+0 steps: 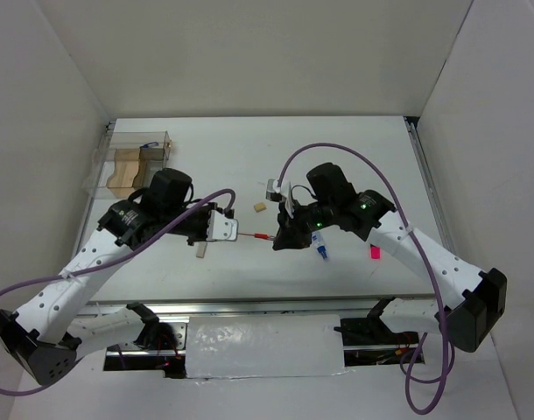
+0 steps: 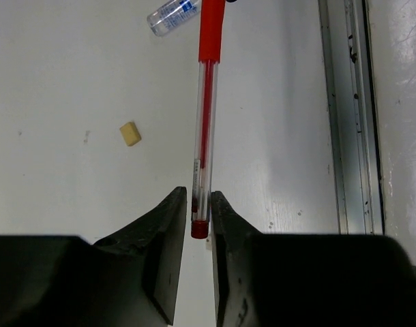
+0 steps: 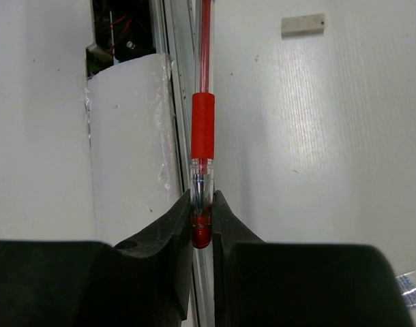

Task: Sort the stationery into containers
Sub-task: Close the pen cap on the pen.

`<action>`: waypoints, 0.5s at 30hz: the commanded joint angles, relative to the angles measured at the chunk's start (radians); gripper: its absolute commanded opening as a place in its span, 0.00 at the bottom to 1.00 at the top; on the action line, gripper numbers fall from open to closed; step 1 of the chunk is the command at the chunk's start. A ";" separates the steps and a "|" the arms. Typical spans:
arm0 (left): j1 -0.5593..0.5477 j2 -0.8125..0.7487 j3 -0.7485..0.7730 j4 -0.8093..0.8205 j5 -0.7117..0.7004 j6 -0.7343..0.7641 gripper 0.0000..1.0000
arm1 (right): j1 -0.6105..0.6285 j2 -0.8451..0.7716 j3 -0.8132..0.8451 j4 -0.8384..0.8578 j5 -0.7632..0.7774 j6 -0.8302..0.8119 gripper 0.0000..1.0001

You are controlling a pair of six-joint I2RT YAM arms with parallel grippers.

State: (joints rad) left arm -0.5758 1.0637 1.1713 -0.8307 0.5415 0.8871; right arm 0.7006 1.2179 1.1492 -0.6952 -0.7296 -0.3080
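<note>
A thin red pen (image 1: 254,235) hangs level above the table between my two grippers. My left gripper (image 1: 235,233) has its jaws drawn in round the pen's end cap (image 2: 200,225). My right gripper (image 1: 278,241) is shut on the pen's other end (image 3: 202,228). A clear blue-capped tube (image 1: 320,249) lies under the right wrist and shows in the left wrist view (image 2: 172,13). A tan eraser (image 1: 259,207) (image 2: 130,133) lies behind the pen. A second tan block (image 1: 201,251) (image 3: 303,24) lies below the left gripper. The clear container (image 1: 140,153) stands at the far left.
A pink-black marker (image 1: 375,253) lies on the table just in front of the right forearm. The metal rail (image 2: 344,116) and a white taped strip (image 3: 129,143) run along the table's near edge. White walls close in the table on three sides.
</note>
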 commanded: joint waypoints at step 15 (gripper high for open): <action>-0.097 0.019 0.028 0.053 -0.038 -0.059 0.00 | 0.068 0.031 0.067 -0.003 0.018 -0.013 0.00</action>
State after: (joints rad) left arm -0.6353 1.0756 1.1709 -0.8616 0.4808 0.8581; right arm 0.7353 1.2362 1.1561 -0.7345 -0.6949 -0.3115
